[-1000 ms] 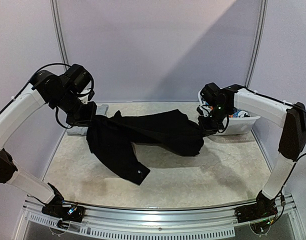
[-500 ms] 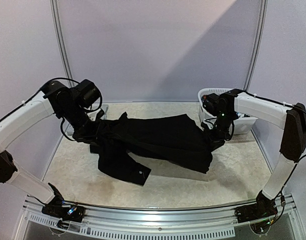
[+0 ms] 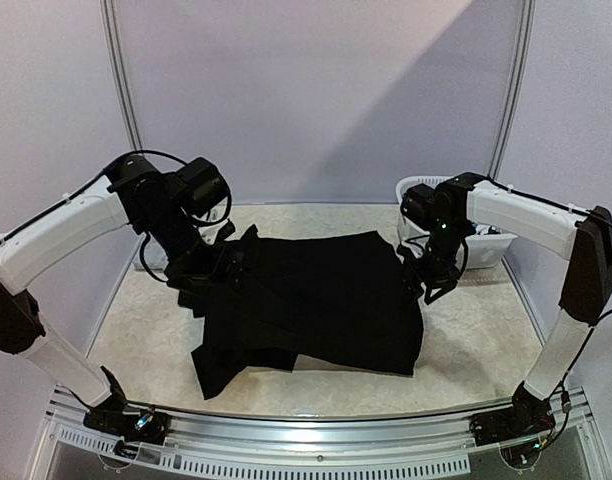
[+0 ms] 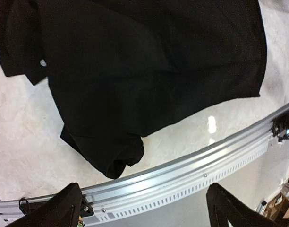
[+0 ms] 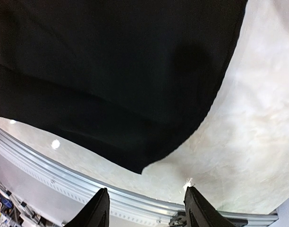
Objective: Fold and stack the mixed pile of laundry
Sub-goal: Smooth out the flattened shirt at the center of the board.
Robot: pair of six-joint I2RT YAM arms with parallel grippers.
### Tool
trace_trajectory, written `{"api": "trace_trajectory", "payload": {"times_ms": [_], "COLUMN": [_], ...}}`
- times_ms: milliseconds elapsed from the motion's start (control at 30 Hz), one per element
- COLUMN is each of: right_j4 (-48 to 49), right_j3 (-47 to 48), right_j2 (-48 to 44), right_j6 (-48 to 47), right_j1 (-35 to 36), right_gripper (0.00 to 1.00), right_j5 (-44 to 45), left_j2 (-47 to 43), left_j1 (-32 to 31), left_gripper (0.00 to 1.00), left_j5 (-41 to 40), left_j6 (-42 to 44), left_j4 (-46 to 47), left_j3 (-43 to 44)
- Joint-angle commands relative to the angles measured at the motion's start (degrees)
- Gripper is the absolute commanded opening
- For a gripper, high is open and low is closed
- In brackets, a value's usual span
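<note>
The large black garment (image 3: 321, 300) lies spread across the middle of the table, with a sleeve bunched at its near left corner (image 3: 218, 365). It fills the upper part of the left wrist view (image 4: 135, 61) and of the right wrist view (image 5: 111, 71). My left gripper (image 3: 193, 272) hangs over the cloth's far left edge; its fingers (image 4: 64, 208) stand wide apart, the gripper (image 4: 147, 213) open and empty. My right gripper (image 3: 437, 287) is at the cloth's right edge, the gripper (image 5: 148, 213) open with nothing between its fingers (image 5: 98, 210).
A white plastic laundry basket (image 3: 483, 247) stands at the back right, partly behind my right arm. A metal rail (image 3: 306, 425) runs along the table's near edge, also seen in the left wrist view (image 4: 182, 172). Walls close the back and sides.
Both grippers held the black garment stretched above the table, brought it nearer and lower, then opened. The garment now lies flat on the table.
</note>
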Motion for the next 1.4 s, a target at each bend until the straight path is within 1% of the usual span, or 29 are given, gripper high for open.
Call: {"api": "trace_trajectory", "payload": {"times_ms": [0, 67, 133, 200, 267, 300, 367, 433, 500, 567, 667, 767, 967, 1067, 1200, 1367], "right_j4": [-0.05, 2.16, 5.25, 7.89, 10.41, 11.38, 13.44, 14.46, 14.94, 15.29, 14.76, 13.05, 11.24, 11.18, 10.85, 10.42], "right_j3": [6.43, 6.91, 6.71, 6.18, 5.98, 5.91, 5.64, 5.5, 5.16, 4.7, 5.05, 6.18, 6.77, 6.41, 6.33, 6.32], "right_j2": [1.23, 1.24, 1.0, 1.0, 1.11, 1.19, 1.54, 1.98, 2.39, 2.74, 3.65, 4.56, 4.74, 4.42, 4.28, 4.04], "right_j6": [0.74, 0.94, 1.53, 2.54, 3.27, 3.49, 4.05, 4.59, 4.7, 4.58, 3.61, 2.53, 1.19, 1.25, 1.43, 1.41], "right_j1": [-0.02, 0.02, 0.09, 0.24, 0.57, 0.7, 0.99, 1.2, 1.32, 1.36, 1.34, 1.34, 1.39, 1.31, 1.33, 1.31], "right_gripper": [0.55, 0.55, 0.54, 0.52, 0.5, 0.49, 0.48, 0.47, 0.46, 0.46, 0.46, 0.46, 0.46, 0.46, 0.46, 0.46], "right_j5": [2.94, 1.52, 0.22, -0.83, -1.6, -2.1, -2.68, -2.95, -3.11, -3.39, -3.59, -3.17, -2.16, -2.16, -1.81, -1.0], "left_j2": [-0.4, -2.23, -4.93, -7.58, -9.75, -11.21, -13.32, -14.67, -14.0, -11.11, -5.67, 0.12, 9.64, 13.08, 16.59, 19.44], "left_j1": [2.16, 6.19, 10.95, 14.21, 17.05, 18.76, 21.74, 24.25, 25.58, 26.38, 26.93, 27.24, 28.82, 28.89, 28.86, 28.88], "left_gripper": [0.95, 0.94, 0.9, 0.86, 0.78, 0.71, 0.63, 0.59, 0.58, 0.58, 0.58, 0.57, 0.49, 0.47, 0.43, 0.38], "left_j5": [-10.71, -11.11, -9.79, -8.62, -5.9, -3.77, -0.15, 2.25, 1.93, -0.49, -0.84, -2.19, -2.89, -1.94, -2.58, -3.6], "left_j6": [0.75, 1.11, 1.58, 1.61, 0.41, -1.17, -3.78, -6.09, -6.62, -5.02, -1.87, 0.57, 2.87, 3.99, 4.74, 5.29], "left_j4": [-23.57, -20.71, -16.32, -10.87, -5.31, -0.4, 7.36, 15.13, 19.95, 22.06, 26.82, 28.65, 32.5, 35.26, 34.74, 35.07], "left_j3": [2.11, -0.47, -4.03, -8.96, -13.49, -17.7, -24.34, -30.18, -32.9, -33.56, -34.08, -32.43, -29.21, -28.22, -25.78, -24.97]}}
